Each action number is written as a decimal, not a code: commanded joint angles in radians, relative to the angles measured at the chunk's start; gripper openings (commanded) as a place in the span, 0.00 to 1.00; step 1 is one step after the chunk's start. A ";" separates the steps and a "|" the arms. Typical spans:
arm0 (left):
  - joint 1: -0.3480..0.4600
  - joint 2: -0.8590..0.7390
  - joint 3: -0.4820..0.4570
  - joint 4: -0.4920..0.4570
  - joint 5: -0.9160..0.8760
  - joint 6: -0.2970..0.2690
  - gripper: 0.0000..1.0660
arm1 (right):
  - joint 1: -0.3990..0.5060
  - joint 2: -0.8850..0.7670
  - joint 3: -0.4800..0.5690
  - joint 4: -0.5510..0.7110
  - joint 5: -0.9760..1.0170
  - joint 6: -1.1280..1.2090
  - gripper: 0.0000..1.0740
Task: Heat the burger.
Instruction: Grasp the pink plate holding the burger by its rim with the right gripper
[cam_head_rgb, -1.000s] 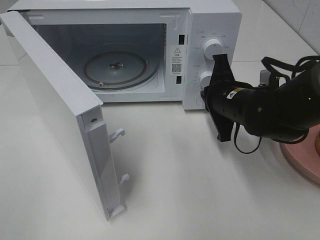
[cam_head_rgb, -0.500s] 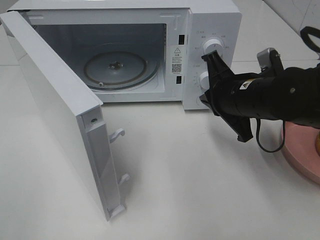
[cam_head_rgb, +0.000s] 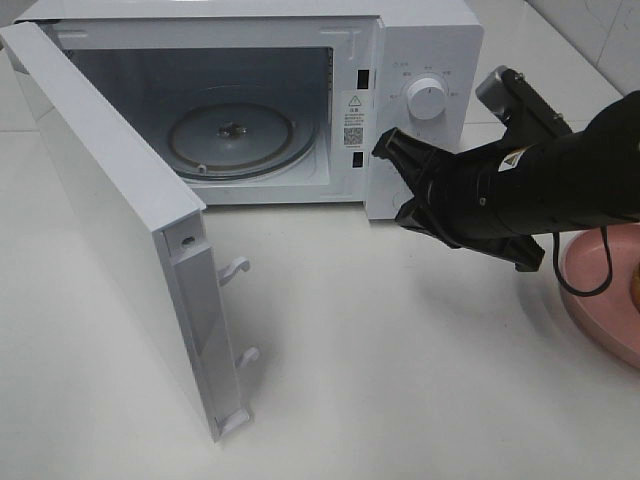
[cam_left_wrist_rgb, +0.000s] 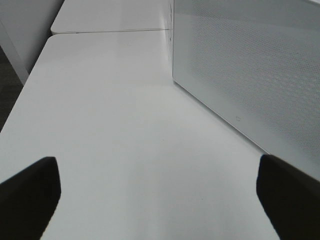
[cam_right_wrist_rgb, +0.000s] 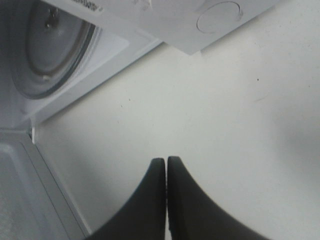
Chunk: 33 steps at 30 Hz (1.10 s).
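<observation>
Only a brown sliver of the burger (cam_head_rgb: 633, 283) shows, on the pink plate (cam_head_rgb: 590, 300) at the right border of the high view. My right gripper (cam_head_rgb: 388, 146) is shut with nothing in it. It points left just in front of the microwave's control panel (cam_head_rgb: 430, 60), below the upper knob (cam_head_rgb: 427, 97) and over the lower one. In the right wrist view its fingers (cam_right_wrist_rgb: 166, 170) meet above the white table. My left gripper (cam_left_wrist_rgb: 157, 200) is open and empty, outside the high view, facing the outer side of the microwave door (cam_left_wrist_rgb: 250, 75).
The microwave door (cam_head_rgb: 100, 200) stands swung wide to the left, its latch hooks (cam_head_rgb: 236, 267) sticking out. Inside lies the bare glass turntable (cam_head_rgb: 232, 135). White table (cam_head_rgb: 380, 360) stretches in front of the oven.
My right arm has rolled and swung down and to the left, from the upper knob to in front of the lower panel. More of the pink plate now shows. The left gripper has not moved.
</observation>
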<state>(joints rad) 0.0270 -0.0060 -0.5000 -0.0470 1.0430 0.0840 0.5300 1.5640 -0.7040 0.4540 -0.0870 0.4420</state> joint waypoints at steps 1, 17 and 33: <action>0.001 -0.022 0.002 0.003 -0.003 -0.003 0.94 | -0.004 -0.040 0.003 -0.095 0.104 -0.061 0.01; 0.001 -0.022 0.002 0.003 -0.003 -0.003 0.94 | -0.004 -0.122 -0.071 -0.499 0.532 -0.076 0.05; 0.001 -0.022 0.002 0.003 -0.003 -0.003 0.94 | -0.004 -0.122 -0.205 -0.592 0.855 -0.281 0.48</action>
<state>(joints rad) 0.0270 -0.0060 -0.5000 -0.0470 1.0430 0.0840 0.5300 1.4500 -0.9030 -0.1330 0.7540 0.1840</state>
